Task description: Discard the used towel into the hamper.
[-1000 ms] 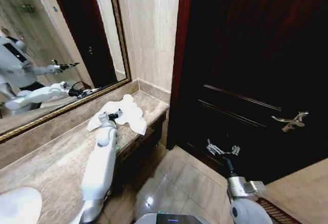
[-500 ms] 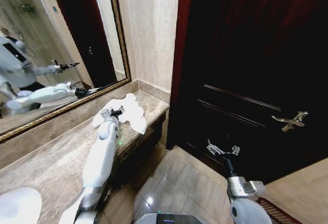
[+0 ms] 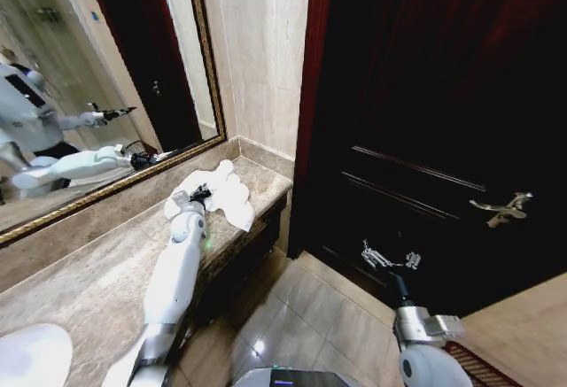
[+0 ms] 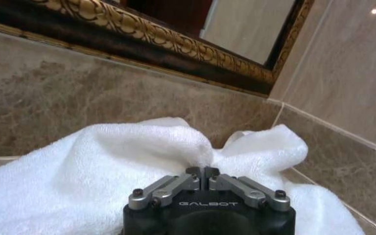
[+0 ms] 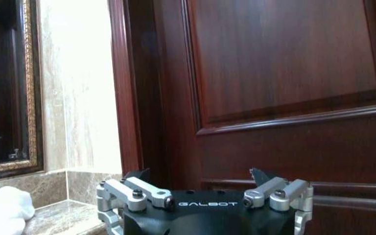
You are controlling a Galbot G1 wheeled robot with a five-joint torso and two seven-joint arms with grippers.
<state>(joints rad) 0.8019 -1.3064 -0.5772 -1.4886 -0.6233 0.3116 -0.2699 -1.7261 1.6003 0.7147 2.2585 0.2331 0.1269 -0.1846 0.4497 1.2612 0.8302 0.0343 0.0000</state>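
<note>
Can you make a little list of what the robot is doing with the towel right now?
Towel: white towel, crumpled on the marble counter below the gold-framed mirror
Left claw: left claw, shut on a fold of the towel
Right claw: right claw, open, held in front of the dark wooden door, holding nothing

It was a bathroom, seemingly a hotel's or a well-appointed home's. A marble worktop ran along the wall under a large mirror in a carved gilt frame, with a white basin set into it. A crumpled white towel lay there under the left claw. Beyond that claw stood polished stone walls; a dark panelled wooden door with an ornate lever handle faced the right claw, above glossy floor tiles.
</note>
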